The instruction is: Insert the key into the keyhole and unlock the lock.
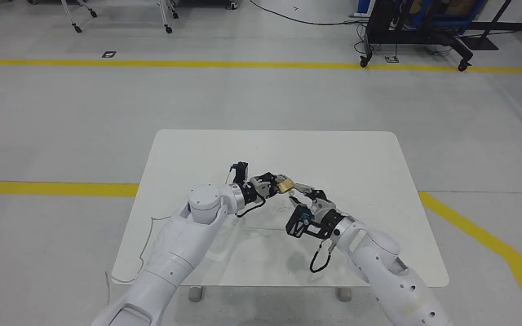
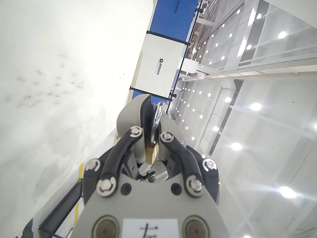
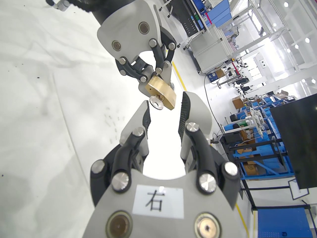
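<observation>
- The left gripper (image 2: 153,116) is clamped on the brass padlock (image 3: 162,90) and holds it clear of the white table (image 1: 188,163), near the centre of the frame in the top view. Lifted off the surface like this, the keyhole face is free to reach.
- That face is turned toward the right gripper (image 3: 164,112), presumably so that arm can work on it head-on.
- The key (image 3: 156,104) sits in the keyhole with its silver head sticking out of the padlock's base. How deep it goes I cannot tell.
- The right gripper's jaws stand apart and hold nothing. The key's head lies just ahead of the tips, touching neither as far as the right wrist view shows.
- My reading is that insertion looks done and the turn is left — the open jaws seem lined up to close on the key's head.
- Whether the shackle has sprung I cannot tell; the left gripper covers most of it.
</observation>
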Controlling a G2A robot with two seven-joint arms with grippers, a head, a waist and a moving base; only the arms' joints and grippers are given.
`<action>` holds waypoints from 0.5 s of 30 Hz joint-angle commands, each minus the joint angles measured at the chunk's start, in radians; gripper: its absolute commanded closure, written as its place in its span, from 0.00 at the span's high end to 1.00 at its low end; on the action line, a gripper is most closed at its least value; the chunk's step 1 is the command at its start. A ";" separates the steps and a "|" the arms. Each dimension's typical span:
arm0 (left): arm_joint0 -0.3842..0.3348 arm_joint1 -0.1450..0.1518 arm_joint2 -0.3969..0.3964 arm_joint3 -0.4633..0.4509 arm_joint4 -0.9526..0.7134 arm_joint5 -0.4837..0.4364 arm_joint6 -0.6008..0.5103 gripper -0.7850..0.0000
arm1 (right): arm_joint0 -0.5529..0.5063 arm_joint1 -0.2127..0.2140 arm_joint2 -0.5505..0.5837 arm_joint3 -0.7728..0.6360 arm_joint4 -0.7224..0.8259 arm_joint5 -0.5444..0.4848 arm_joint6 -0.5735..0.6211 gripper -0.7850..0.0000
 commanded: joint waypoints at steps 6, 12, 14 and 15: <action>-0.002 0.000 0.001 0.003 0.001 0.002 -0.003 0.00 | 0.002 -0.002 -0.017 -0.008 -0.015 0.006 0.019 0.27; -0.009 -0.001 0.006 0.008 0.005 -0.003 -0.010 0.00 | 0.010 -0.006 -0.027 0.014 0.019 0.006 0.023 0.06; -0.011 -0.001 0.007 0.009 0.009 -0.011 -0.010 0.00 | 0.012 -0.009 -0.024 0.019 0.056 0.010 0.020 0.00; -0.011 -0.001 0.006 0.008 0.010 -0.018 -0.009 0.00 | 0.011 -0.009 -0.020 0.022 0.083 0.009 0.015 0.00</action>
